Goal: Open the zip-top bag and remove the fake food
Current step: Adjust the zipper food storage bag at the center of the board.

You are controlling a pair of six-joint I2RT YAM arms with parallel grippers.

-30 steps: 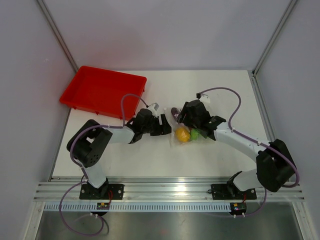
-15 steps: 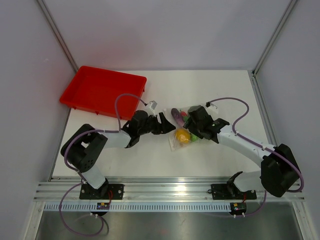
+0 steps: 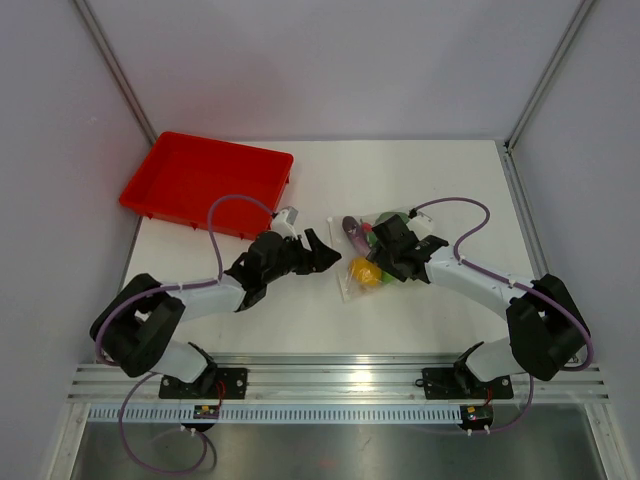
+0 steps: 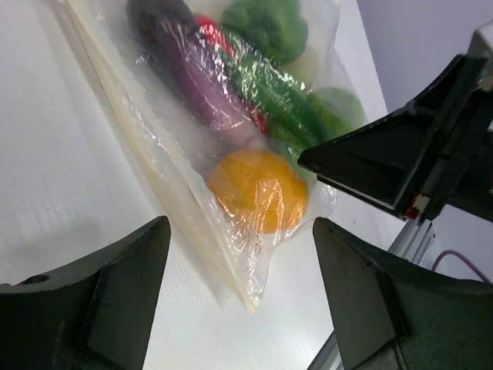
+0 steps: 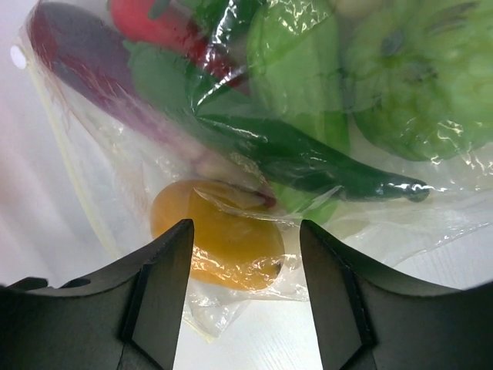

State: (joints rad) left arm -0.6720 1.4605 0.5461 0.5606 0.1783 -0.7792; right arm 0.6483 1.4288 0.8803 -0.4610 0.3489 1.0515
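Both spread and empty, the left pincer (image 4: pixel 240 227) and right pincer (image 5: pixel 246 225) stand at either side of the clear crinkly zip-top bag (image 4: pixel 185 166), probably to pull it open.

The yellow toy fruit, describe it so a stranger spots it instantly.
Right of centre on the white table lies a clear zip-top bag. The yellow toy fruit sits at its near end, the only round yellow piece among green pieces and a purple one.

From above, the right gripper (image 3: pixel 381 263) covers the right half of the zip-top bag (image 3: pixel 352 287), hiding much of the fake food (image 3: pixel 365 272) inside; can't tell if its seal's open.
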